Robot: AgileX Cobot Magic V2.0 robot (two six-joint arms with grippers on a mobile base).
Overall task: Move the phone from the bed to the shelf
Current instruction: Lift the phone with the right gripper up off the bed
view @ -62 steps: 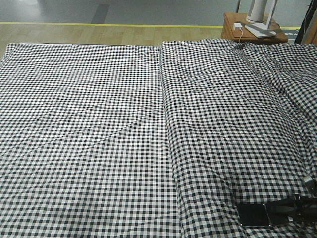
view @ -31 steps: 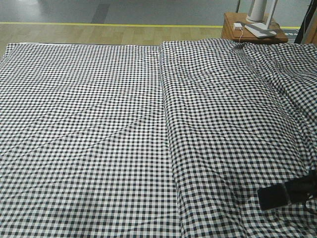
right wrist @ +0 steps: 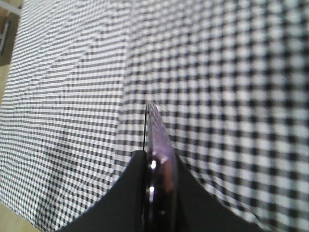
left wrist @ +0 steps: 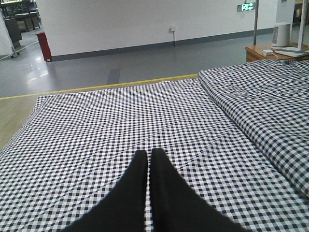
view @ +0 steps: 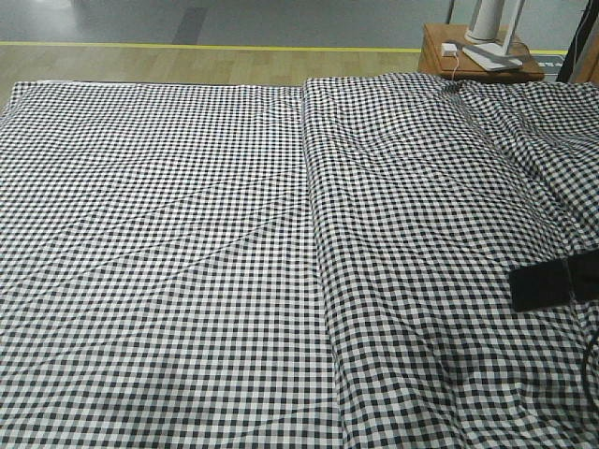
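Observation:
The black phone hangs above the gingham bed at the right edge of the front view, held by my right gripper, whose arm runs off frame. In the right wrist view the phone shows edge-on, glossy with a pinkish rim, clamped between the two black fingers of my right gripper. My left gripper is out of the front view, pointing nearly level across the bed, its fingers together with nothing between them. The shelf is out of view.
A small brown side table with a white device and charger stands past the bed's far right corner. A lengthwise fold runs down the bed. Wood floor with a yellow line lies beyond. A red bin stands by the far wall.
The right gripper has lifted the phone off the cloth and carried it up and to the right, from the lower right corner toward the right edge. The left gripper's earlier state is not shown.

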